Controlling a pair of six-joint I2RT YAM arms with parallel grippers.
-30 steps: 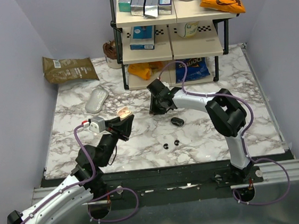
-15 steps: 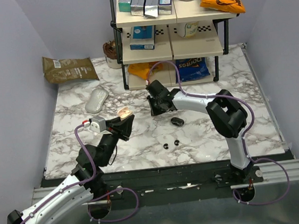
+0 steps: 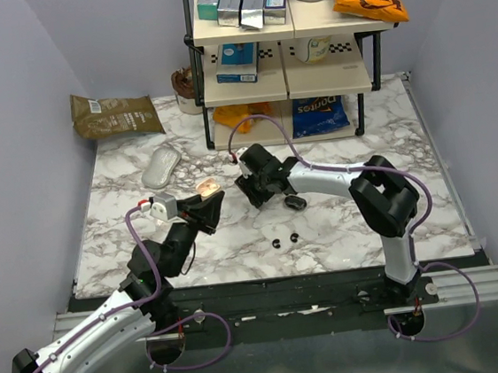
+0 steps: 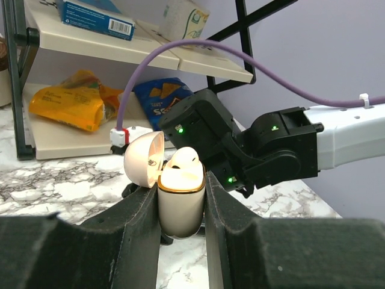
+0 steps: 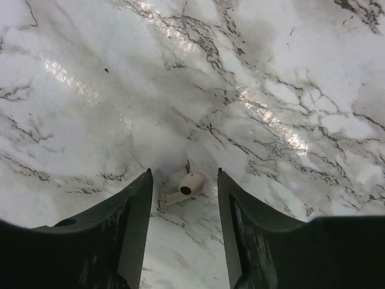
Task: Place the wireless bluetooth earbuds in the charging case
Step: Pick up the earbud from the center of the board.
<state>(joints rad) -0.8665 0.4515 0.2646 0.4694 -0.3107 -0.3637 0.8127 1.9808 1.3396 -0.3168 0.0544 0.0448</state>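
My left gripper point(image 4: 180, 186) is shut on the cream charging case point(image 4: 179, 201), held upright above the table with its lid point(image 4: 143, 159) open. One white earbud point(image 4: 182, 158) sits in the case. In the top view the case point(image 3: 206, 188) is just left of my right gripper point(image 3: 248, 189). The right gripper point(image 5: 184, 174) is open and points down at the marble. A second cream earbud point(image 5: 187, 186) lies on the table between its fingertips, touching neither finger.
A black oval pod point(image 3: 296, 202) lies just right of the right gripper, and two tiny black pieces point(image 3: 285, 239) lie nearer the front. A shelf rack point(image 3: 285, 67) with snack bags stands behind. A brown bag point(image 3: 115, 113) and a pale oval object point(image 3: 161, 168) lie at the back left.
The right gripper has moved left and a little nearer, closer to the held case, and its cable has swung along. The left arm and the case have not moved.
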